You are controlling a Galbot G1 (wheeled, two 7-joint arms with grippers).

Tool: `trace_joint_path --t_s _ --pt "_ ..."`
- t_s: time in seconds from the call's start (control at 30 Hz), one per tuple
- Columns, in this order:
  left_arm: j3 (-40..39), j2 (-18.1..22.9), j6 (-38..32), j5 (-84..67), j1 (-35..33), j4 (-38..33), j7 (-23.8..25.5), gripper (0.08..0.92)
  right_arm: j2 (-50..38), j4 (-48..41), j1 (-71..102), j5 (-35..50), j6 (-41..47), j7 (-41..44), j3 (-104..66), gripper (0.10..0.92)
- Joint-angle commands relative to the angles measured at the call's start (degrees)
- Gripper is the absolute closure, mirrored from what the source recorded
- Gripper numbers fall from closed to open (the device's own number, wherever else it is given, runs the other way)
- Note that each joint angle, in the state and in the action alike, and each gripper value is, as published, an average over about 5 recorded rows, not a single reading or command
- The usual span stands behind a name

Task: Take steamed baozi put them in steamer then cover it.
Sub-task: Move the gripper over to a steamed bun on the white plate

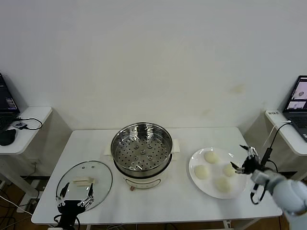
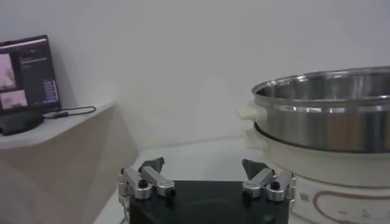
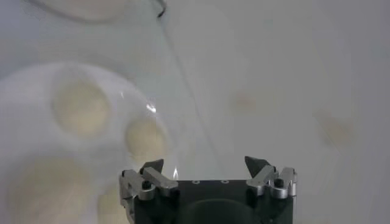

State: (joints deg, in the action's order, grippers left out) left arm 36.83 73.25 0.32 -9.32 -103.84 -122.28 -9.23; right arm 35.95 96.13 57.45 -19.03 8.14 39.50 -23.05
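Several cream-white baozi (image 1: pixel 211 156) lie on a white plate (image 1: pixel 195 162) at the table's right; they also show in the right wrist view (image 3: pixel 82 108). The steel steamer (image 1: pixel 142 149) stands open and empty at the table's middle, also in the left wrist view (image 2: pixel 326 115). The glass cover (image 1: pixel 85 184) with its cream handle lies flat at the front left. My right gripper (image 1: pixel 243 160) is open and empty at the plate's right edge, just right of the baozi. My left gripper (image 1: pixel 75 200) is open and empty at the cover's front edge.
Side tables with laptops stand at the far left (image 1: pixel 19 125) and far right (image 1: pixel 298 108), each with cables. The table's front edge (image 1: pixel 158 222) runs just behind my left gripper.
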Motion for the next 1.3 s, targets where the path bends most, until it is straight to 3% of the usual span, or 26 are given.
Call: trace_joint_path --t_s 0.03,0.27,0.5,0.9,1.3 --pt "0.46 0.16 -0.09 -0.16 0.19 -0.56 -0.19 0.177 -7.61 -13.21 -30.30 2.80 -1.11 15.09 27.76 0.203" --pt "0.69 0.63 -0.23 -0.11 0.19 -0.86 -0.24 0.177 -1.32 -23.22 -46.20 1.85 -4.06 20.00 46.21 0.203" --pt "1.22 0.61 -0.52 -0.71 0.75 -0.43 -0.85 0.177 4.62 -28.70 -51.68 1.79 -4.42 21.51 55.48 0.203" --pt "2.14 -0.38 -0.51 -1.25 1.37 0.16 -0.94 0.177 13.59 -38.43 -51.69 -2.20 -4.68 19.35 58.64 0.202" --pt "2.70 -0.45 -0.71 -1.33 1.48 0.36 -0.92 0.177 15.64 -40.89 -51.47 -3.12 -4.57 18.28 58.04 0.240"
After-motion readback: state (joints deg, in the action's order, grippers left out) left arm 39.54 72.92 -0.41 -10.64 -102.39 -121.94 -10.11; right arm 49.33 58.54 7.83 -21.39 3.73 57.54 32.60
